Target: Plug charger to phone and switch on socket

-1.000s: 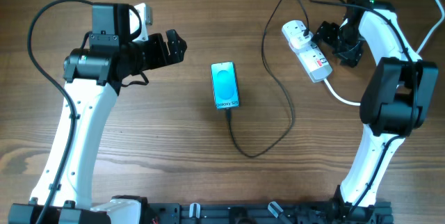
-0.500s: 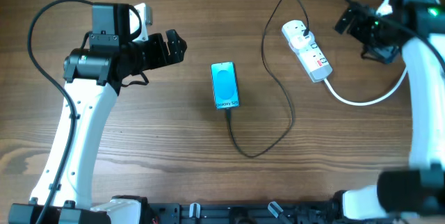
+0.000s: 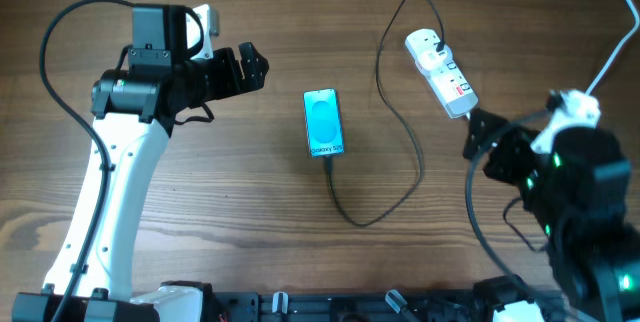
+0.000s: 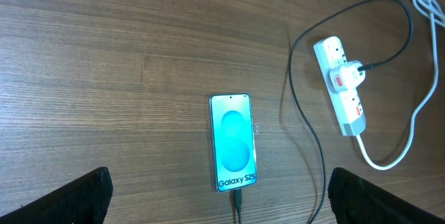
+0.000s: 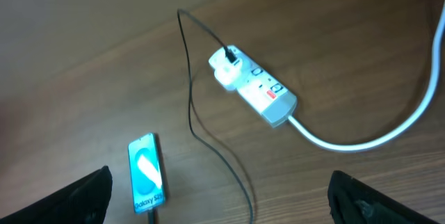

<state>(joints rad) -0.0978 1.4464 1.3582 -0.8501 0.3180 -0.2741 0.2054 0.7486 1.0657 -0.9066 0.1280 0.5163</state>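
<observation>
The phone [image 3: 324, 122] lies flat at mid-table with its teal screen lit, and also shows in the left wrist view [image 4: 233, 142] and the right wrist view [image 5: 146, 172]. The charger's black connector [image 4: 237, 196] sits in the phone's bottom edge. Its thin black cable [image 3: 418, 167] loops round to a plug in the white socket strip [image 3: 445, 74], which also shows in both wrist views [image 4: 342, 92] [image 5: 256, 86]. My left gripper [image 3: 255, 67] is open and empty, left of the phone. My right gripper [image 3: 485, 142] is open and empty, just in front of the strip.
The strip's thick white cord [image 5: 361, 140] curves off to the right and runs up to the far right corner [image 3: 612, 42]. The charger cable's loop [image 3: 360, 220] lies on the wooden table in front of the phone.
My right arm has pulled back from the socket strip at the far right towards the near right side of the table. The left arm, phone and cable have not moved.
</observation>
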